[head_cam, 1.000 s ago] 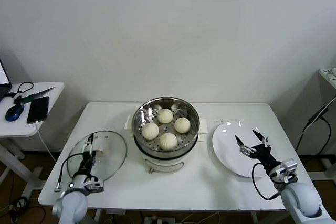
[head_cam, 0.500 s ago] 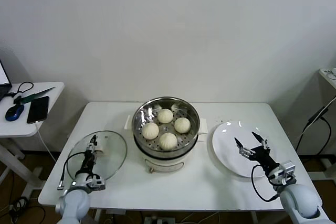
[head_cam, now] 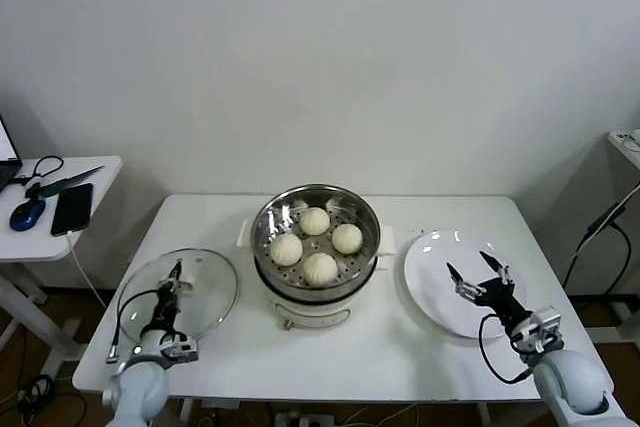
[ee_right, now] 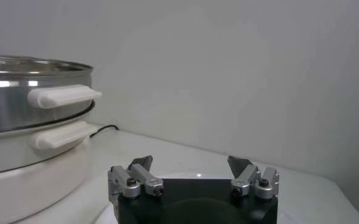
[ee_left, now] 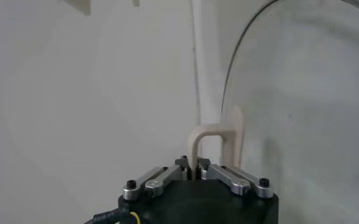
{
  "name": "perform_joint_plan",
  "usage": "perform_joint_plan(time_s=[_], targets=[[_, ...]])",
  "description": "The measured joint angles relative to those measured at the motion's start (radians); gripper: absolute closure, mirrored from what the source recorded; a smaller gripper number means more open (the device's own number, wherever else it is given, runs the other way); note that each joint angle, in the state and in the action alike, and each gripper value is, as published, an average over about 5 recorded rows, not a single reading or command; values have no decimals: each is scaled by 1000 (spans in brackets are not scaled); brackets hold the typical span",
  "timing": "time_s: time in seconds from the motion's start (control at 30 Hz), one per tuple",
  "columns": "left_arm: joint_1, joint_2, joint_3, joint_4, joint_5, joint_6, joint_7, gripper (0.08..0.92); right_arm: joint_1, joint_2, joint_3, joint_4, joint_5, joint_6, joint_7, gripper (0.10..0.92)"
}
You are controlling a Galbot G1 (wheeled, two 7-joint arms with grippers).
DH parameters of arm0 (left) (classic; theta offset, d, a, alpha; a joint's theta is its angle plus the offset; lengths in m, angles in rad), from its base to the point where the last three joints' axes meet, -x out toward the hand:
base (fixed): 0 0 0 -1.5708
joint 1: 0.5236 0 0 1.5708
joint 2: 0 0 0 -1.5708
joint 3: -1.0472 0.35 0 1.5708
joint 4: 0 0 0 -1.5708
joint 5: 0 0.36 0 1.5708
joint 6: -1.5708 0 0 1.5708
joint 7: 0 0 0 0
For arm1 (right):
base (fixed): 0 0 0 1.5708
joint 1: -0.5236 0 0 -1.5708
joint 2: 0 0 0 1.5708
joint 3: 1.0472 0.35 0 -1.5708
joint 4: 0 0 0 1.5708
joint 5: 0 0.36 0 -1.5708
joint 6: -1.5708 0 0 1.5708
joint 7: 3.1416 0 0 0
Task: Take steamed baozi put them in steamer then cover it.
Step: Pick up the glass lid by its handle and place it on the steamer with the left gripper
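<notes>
Several cream-white baozi [head_cam: 317, 243] lie inside the shiny steamer [head_cam: 368, 209] on its white pot base at the table's middle. The glass cover [head_cam: 205, 299] is at the front left of the table. My left gripper [head_cam: 172, 281] is shut on the cover's white handle [ee_left: 214, 139], with its jaws pressed onto the handle's near leg in the left wrist view. The glass of the cover [ee_left: 301, 103] spreads beyond the left gripper [ee_left: 194, 165]. My right gripper [head_cam: 478, 272] stands open above the white plate [head_cam: 432, 287], with nothing between its fingers. In the right wrist view the right gripper [ee_right: 190, 163] faces past the steamer [ee_right: 36, 100].
A white side table [head_cam: 55, 237] at the far left carries a phone, a mouse and cables. The steamer's white side handles [ee_right: 63, 96] stick out towards the plate. Bare tabletop [head_cam: 360, 352] lies in front of the steamer.
My left gripper has gone from open to shut on the cover's handle, and the cover has shifted slightly to the left. The right gripper has kept its place and stays open.
</notes>
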Motion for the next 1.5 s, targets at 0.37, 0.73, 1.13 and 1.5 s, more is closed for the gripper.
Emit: perform_joint_plan(time_s=[0.37,0.73,1.13,1.5], targets=[[123,42,9,-232,-83,112,46,849,13,-10,4,-19,-4,10,-4,203],[221,119,49,-504,-123,338,89,849,38,-24,-14,-40,-10,17,-7,203],[153,258,274,-671,-118,577,200,849,87,-25,-52,-81,-22,32,-10,203],[-79,238,584,-646,-26,731,376,849,100,-26,-48,-113,-30,49,-20,203]])
